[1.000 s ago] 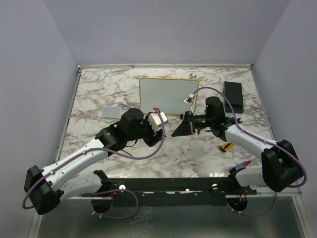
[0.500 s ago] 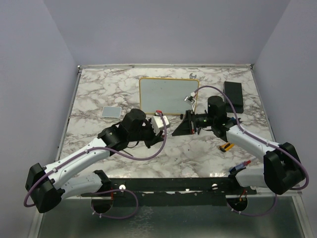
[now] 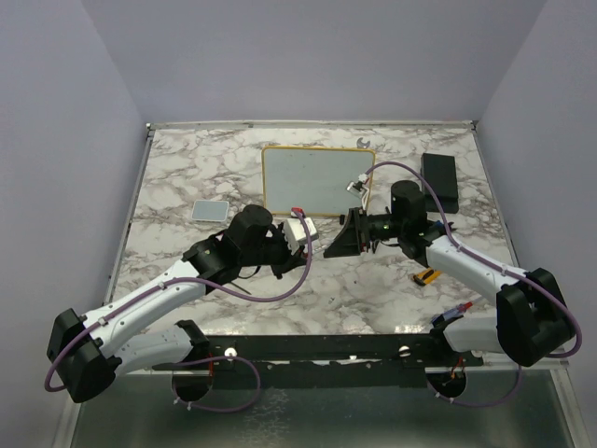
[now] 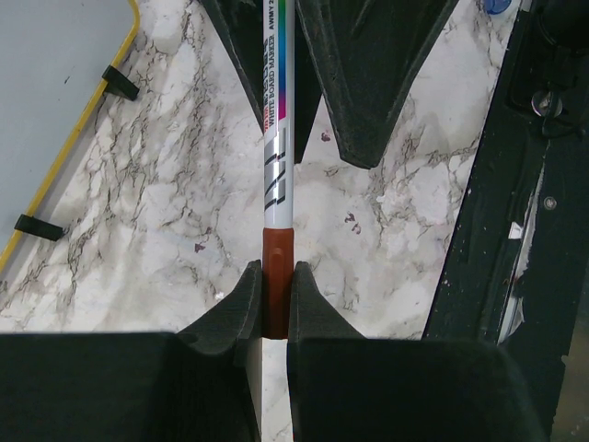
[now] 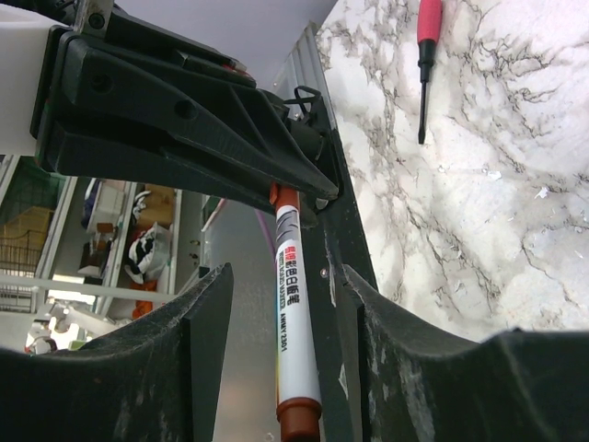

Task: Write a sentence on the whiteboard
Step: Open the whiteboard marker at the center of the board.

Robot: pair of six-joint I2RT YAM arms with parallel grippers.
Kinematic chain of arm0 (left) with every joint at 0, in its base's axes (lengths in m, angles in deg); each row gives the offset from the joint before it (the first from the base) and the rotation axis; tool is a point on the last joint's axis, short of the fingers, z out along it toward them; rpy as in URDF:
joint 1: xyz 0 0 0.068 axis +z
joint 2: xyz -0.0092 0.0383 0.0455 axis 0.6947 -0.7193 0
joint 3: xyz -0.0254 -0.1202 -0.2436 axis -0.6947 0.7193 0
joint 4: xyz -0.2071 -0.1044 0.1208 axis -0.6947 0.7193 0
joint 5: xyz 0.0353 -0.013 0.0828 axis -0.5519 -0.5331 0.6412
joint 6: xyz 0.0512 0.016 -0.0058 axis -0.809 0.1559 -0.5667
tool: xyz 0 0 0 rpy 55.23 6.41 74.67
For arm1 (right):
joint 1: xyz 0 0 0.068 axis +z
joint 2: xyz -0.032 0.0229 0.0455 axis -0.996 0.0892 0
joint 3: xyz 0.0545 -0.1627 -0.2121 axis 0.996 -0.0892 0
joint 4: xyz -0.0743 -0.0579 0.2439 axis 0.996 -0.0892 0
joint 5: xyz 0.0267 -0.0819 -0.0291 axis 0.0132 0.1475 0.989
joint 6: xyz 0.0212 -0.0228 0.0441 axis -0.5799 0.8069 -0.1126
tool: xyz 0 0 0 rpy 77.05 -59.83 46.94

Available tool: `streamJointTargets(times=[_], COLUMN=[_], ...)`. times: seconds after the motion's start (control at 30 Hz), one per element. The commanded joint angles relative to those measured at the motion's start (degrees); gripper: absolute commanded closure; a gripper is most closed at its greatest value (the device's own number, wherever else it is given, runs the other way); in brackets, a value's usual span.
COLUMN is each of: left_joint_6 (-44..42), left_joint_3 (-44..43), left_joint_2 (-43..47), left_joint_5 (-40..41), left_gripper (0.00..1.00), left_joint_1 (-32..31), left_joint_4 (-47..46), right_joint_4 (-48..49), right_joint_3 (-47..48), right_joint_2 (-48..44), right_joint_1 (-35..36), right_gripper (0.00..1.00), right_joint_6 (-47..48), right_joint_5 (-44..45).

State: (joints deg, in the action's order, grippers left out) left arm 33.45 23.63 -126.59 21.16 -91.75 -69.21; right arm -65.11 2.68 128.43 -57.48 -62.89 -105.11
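Well, on the far left of the bench (image 3: 187,168) lies a small grey pad (image 3: 211,210). Next comes the left claw (image 4: 276,281). It is squeezed tight on one red end of the pen (image 4: 277,138), and it holds only that little end. The pen sticks straight out from it toward the other arm. Behind the pen, at the back of the bench, sits the whiteboard (image 3: 317,179) with its yellow edge. No words can be seen on it, so the writing has not begun.

Then comes the right claw (image 5: 282,272). Its two fingers stand apart on each side of the pen, with a gap on both sides, so it is not holding it. Far right is a black box (image 3: 439,180).

What could go wrong? The left claw grips just the tip of the pen, so the long part may tip down or wobble. If that red end is the cap, it may slip off and the pen would fall. I cannot tell which end is the cap.
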Motion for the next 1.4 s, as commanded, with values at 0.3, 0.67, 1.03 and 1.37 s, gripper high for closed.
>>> streamJointTargets(times=[0.3, 0.67, 1.03, 1.37], left_joint_6=[0.1, -0.39, -0.74, -0.87], left_joint_3=[0.4, -0.31, -0.7, -1.11], left_joint_2=[-2.3, -4.26, -5.42, -6.3], left_joint_5=[-1.88, -3.05, -3.39, -3.86], left_gripper=[1.0, 1.0, 1.0, 1.0], left_joint_1=[-1.02, -1.38, -2.09, -2.34], left_joint_4=[-0.29, 1.13, 2.08, 2.59], right_joint_4=[-0.8, -11.8, -18.45, -18.36], right_joint_3=[1.74, 4.29, 5.78, 5.41], right_joint_2=[0.02, 0.73, 2.15, 1.92], right_joint_1=[0.31, 0.33, 0.36, 0.3], right_gripper=[0.48, 0.53, 0.54, 0.6], right_joint_6=[0.4, 8.87, 14.19, 14.31], right_joint_5=[-1.23, -0.38, -0.68, -1.05])
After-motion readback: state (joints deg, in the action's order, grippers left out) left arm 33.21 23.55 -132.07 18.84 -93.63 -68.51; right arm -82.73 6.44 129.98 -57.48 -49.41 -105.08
